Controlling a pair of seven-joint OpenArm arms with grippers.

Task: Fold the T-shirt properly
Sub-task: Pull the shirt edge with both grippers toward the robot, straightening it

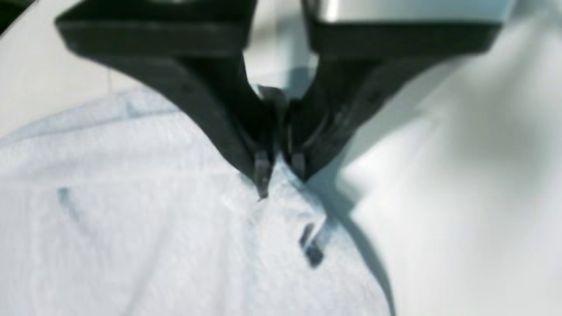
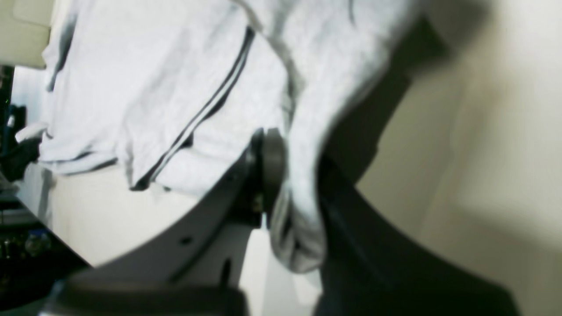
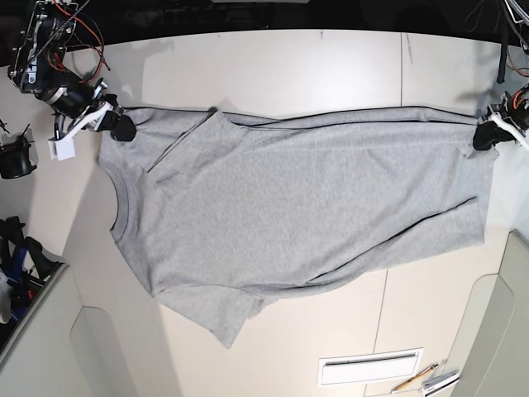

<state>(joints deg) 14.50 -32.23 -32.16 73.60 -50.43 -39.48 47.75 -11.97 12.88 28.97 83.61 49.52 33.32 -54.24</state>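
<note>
Fingers of the left gripper point(image 1: 279, 175) are clamped on the hem corner of the T-shirt point(image 3: 297, 215) at 3 o'clock; the right gripper point(image 2: 292, 175) pinches the shoulder by the neck at 10 o'clock. The shirt is stretched between the grippers, its held edge raised above the table point(image 3: 273, 66), plain side up. Step judged: spreading flat. Next move calls for even tension, then a side fold. No legible writing.

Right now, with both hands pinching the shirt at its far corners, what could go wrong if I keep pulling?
1. The left hand grips only a thin pinch of the T-shirt at its hem corner, so the cloth might slip out.
2. The right hand holds a bunched wad near the shoulder; that lump could get folded in.
3. The sleeve lies crumpled near the table front, so folding now may trap creases.
</note>
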